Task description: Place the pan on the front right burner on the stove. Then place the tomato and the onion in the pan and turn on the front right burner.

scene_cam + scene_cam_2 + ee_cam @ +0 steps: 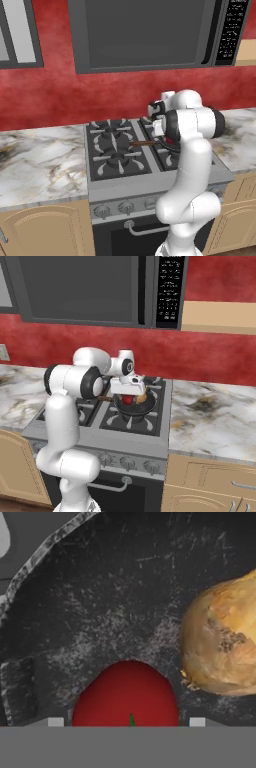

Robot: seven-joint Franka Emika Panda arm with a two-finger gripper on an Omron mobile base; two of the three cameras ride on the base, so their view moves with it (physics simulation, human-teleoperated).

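The black pan (133,409) sits on the front right burner (129,421) of the stove (75,432). Its wooden handle (144,143) points left. Inside the pan lie the red tomato (128,400) and, just to its right, the tan onion (142,397). My gripper (131,392) hangs right over the pan, pointing down. In the hand view the tomato (126,697) lies between the two fingertips of the gripper (126,722) with a gap on each side, so the jaws stand open around it. The onion (220,642) rests on the pan floor (110,602) beside it.
A row of round knobs (128,463) runs along the stove front above the oven door handle (107,487). A dark microwave (95,288) hangs over the stove. Marble counters (215,418) flank it on both sides. The left burners (112,145) carry nothing.
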